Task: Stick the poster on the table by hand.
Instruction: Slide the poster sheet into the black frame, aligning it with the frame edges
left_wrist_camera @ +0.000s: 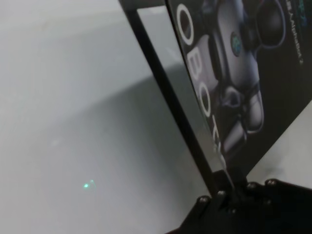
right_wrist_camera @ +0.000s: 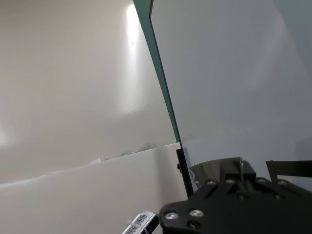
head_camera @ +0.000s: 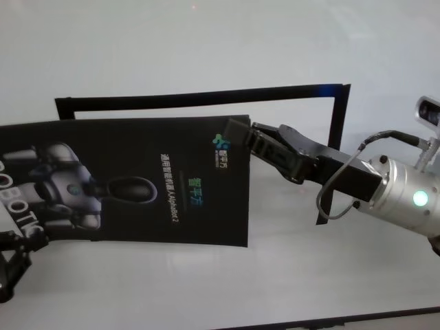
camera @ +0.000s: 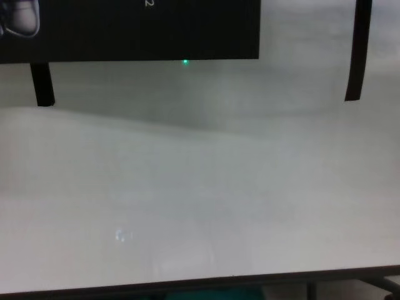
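The poster (head_camera: 137, 179) is a black glossy sheet with a grey-white robot picture and white lettering, held stretched over the white table (head_camera: 206, 41). My right gripper (head_camera: 237, 134) is shut on its upper right corner; the right wrist view shows only the sheet's thin edge (right_wrist_camera: 163, 83) running into the fingers (right_wrist_camera: 234, 178). At the lower left, my left gripper (head_camera: 12, 258) is shut on the poster's left end. In the left wrist view the poster (left_wrist_camera: 253, 73) narrows into that gripper (left_wrist_camera: 229, 192). The chest view catches the poster's lower edge (camera: 156, 31).
Narrow black strips (head_camera: 199, 98) form a frame on the table behind the poster, with a right side strip (head_camera: 337, 137). Two strip ends (camera: 42, 84) (camera: 357, 56) show in the chest view. The table's dark front edge (camera: 187, 284) lies near me.
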